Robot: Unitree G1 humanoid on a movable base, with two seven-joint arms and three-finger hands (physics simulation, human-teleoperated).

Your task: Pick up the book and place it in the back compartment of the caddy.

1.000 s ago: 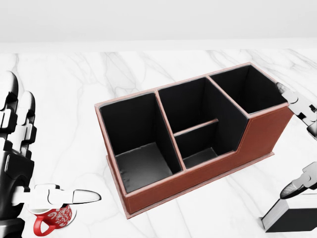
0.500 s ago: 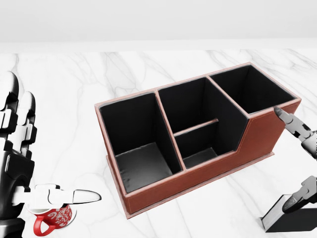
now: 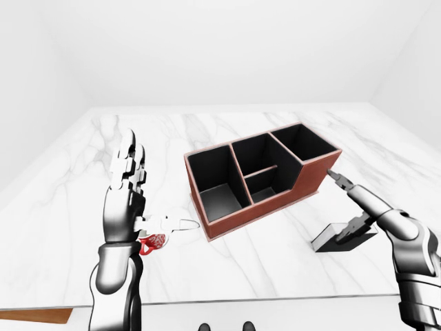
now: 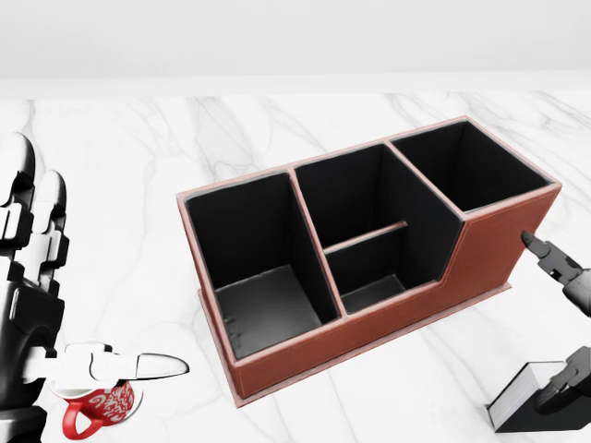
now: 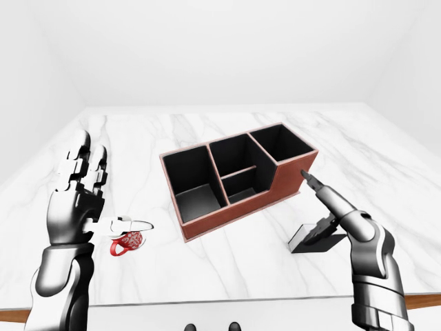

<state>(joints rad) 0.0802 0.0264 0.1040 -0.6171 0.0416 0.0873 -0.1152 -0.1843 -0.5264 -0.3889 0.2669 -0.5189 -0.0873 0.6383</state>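
Your right hand [image 3: 355, 207] is spread, 1 finger above the book [image 5: 313, 239], below-right of the caddy [image 4: 369, 249] | left hand [image 3: 127, 183] open, idle | book not lifted; caddy's compartments look empty.

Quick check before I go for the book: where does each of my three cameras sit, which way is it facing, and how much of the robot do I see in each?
Head view: on the head, angled down close on the caddy; left hand and right hand only at the edges.
Left-eye view: on the head, looking wider over the marble table; both forearms show.
Right-eye view: same, slightly offset.
All three share the caddy, book and red mug.
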